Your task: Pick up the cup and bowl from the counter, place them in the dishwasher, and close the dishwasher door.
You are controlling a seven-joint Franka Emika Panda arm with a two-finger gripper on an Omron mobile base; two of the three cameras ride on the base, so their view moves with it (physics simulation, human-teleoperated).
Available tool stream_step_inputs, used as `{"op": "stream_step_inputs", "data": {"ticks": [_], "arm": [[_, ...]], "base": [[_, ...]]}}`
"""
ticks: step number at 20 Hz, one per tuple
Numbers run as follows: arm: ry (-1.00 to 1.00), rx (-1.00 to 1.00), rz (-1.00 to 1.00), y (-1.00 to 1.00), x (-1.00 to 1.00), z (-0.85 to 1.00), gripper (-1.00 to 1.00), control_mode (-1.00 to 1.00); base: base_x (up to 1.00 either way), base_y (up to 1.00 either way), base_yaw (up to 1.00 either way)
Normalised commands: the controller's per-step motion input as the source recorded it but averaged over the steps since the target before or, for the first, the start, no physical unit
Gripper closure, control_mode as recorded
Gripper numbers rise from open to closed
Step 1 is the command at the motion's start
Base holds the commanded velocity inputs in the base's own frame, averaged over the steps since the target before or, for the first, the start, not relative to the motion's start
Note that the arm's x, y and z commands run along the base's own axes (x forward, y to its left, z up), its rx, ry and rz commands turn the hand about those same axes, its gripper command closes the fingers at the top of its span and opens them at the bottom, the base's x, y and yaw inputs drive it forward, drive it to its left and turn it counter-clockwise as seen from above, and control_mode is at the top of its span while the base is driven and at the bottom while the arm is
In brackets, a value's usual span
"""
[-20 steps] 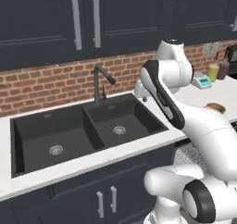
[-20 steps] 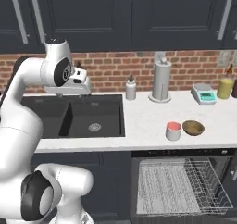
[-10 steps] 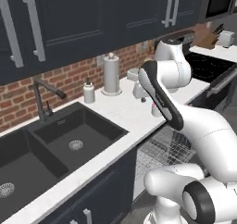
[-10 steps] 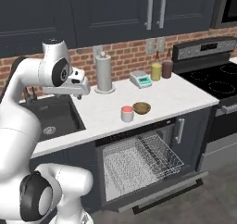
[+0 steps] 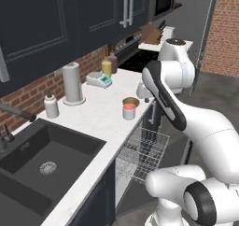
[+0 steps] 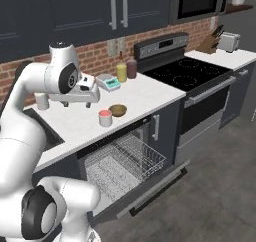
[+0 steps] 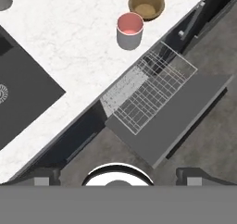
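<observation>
- Gripper (image 6: 76,104) hangs in front of the counter (image 6: 150,93), jaws spread wide, nothing between them; well apart from both dishes.
- Cup (image 7: 130,30) stands upright near the counter's front edge, directly above the open dishwasher (image 6: 125,163). Bowl (image 7: 146,4) sits just beside it, on the cooktop side; cannot tell if the two touch.
- Judgement: the cup looks rigid, light and smooth-walled, likely slippery. With no handle, best taken across its body from above, one finger on each side, below the rim.
- Judgement: the bowl is shallow and wood-like, stiff and light; a pinch over the rim seems the only hold, since its sides slope.
- With the bowl this close, a finger descending on that side of the cup could nudge it. Approach with fingers set across the counter edge instead.
- Dishwasher door (image 7: 176,114) lies folded down flat, and the wire rack (image 7: 150,91) is pulled out over it, empty.
- Open floor beyond the door; the drop from counter edge to rack is short and unobstructed.
- Sink (image 5: 42,162) lies well to the other side, out of the way.
</observation>
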Motion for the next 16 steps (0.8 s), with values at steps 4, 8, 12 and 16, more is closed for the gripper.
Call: {"op": "stream_step_inputs", "data": {"ticks": [4,8,12,16], "arm": [[0.00,0.00,0.00,0.00,0.00,0.00,-1.00,1.00],[0.00,0.00,0.00,0.00,0.00,0.00,-1.00,1.00],[0.00,0.00,0.00,0.00,0.00,0.00,-1.00,1.00],[0.00,0.00,0.00,0.00,0.00,0.00,-1.00,1.00]], "base": [[0.00,0.48,-0.36],[0.00,0.43,-0.30],[0.00,0.38,-0.23],[0.00,0.42,-0.16]]}}
